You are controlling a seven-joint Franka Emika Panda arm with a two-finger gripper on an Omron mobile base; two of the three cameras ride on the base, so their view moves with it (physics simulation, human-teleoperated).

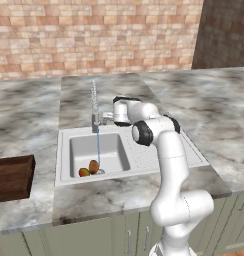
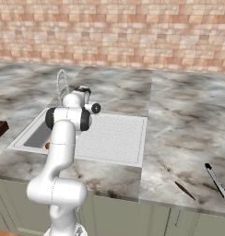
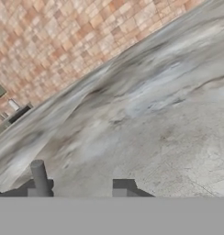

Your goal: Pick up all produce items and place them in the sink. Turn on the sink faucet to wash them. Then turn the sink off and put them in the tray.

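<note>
1. Clearly, from the left base view, both produce items lie in the sink (image 1: 131, 167) basin; the brown oval (image 1: 94, 166) and the red-and-yellow-green fruit (image 1: 84, 172) sit touching near the front left corner, beside the drain; a thin blue stream (image 1: 98, 147) falls from the sink faucet (image 1: 94, 107), so the water looks to be on; the pincer (image 1: 107, 118) is at the faucet's base by the lever, though whether it grips the lever I cannot tell; the tray (image 1: 13, 177) waits on the counter (image 1: 204, 110) to the left, well apart from the sink, with nothing visible in it.

2. From the right base view the arm bends over the sink's near rim (image 2: 109, 159); the faucet's curved spout rises just behind the hand; a knife (image 2: 216, 181) and a thin dark utensil (image 2: 179, 184) lie on the counter far to the right.

3. In the hand view the two finger tips (image 3: 39, 176) stand partly apart, a middling gap with nothing seen between them; beyond is marbled counter and brick wall (image 3: 54, 41).

4. My judgement: placing is done and washing is under way; shutting off the water and moving both items to the tray remain.
</note>
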